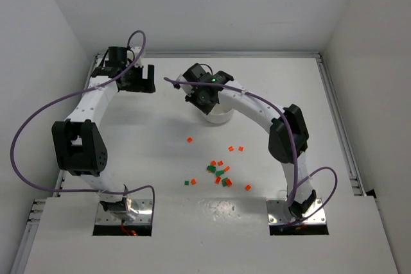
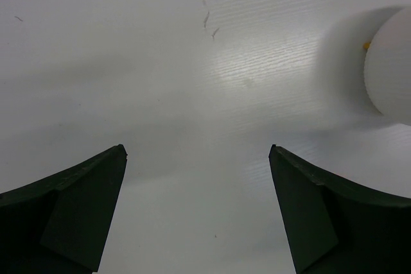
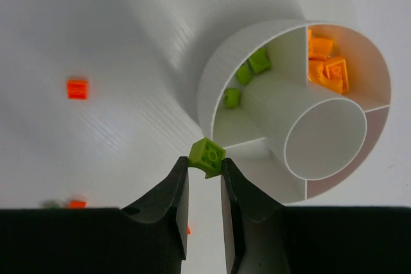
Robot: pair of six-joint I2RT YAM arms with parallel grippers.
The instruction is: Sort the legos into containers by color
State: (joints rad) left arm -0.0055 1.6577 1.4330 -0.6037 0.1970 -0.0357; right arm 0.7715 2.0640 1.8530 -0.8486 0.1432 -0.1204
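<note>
Right gripper (image 3: 205, 170) is pinched nearly closed on a lime green brick (image 3: 207, 156), right at the rim of the white dish (image 3: 215, 81), beside the wedge holding other greens (image 3: 244, 74). I'd guess it drops there. Left gripper (image 2: 198, 153) hangs wide open and empty, out of the way. Loose bricks (image 1: 219, 170) lie on the table (image 1: 160, 158).

The white counter (image 2: 192, 94) looks like finely ribbed plastic sheet with a soft sheen. The round white plastic dish (image 3: 270, 107) is smooth and matt; the small lime-green plastic brick (image 3: 207, 156) is faintly glossy.
</note>
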